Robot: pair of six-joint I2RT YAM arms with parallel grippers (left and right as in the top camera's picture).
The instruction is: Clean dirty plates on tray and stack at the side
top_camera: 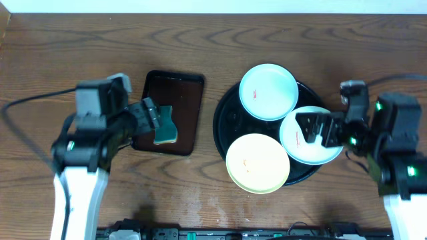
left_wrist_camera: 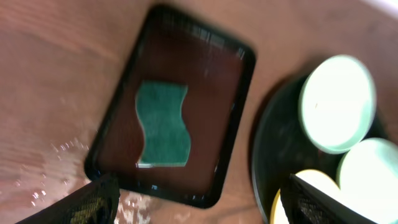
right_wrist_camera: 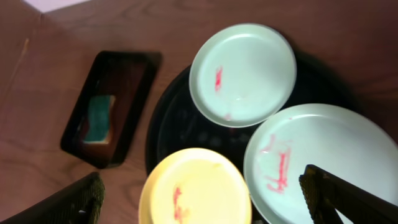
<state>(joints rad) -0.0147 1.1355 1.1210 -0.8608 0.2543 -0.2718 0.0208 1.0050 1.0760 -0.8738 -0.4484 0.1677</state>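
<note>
Plates (top_camera: 268, 91) look light, stiff, glossy, probably slippery: pinch a rim. Right claw (top_camera: 305, 128), spread wide, hovers over one mint plate (right_wrist_camera: 317, 162); left claw (top_camera: 162, 124), also wide, above the sponge (left_wrist_camera: 163, 124).

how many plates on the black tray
3, none apparently hidden: mint-white plate at far side of tray, second mint-white plate at its right, pale yellow plate nearest the robot.

Dark wood-grain table (top_camera: 300, 40): small rectangular dark brown tray (top_camera: 185, 107) sits left of centre, large round black tray (top_camera: 225, 125) just beside it, not touching.
</note>
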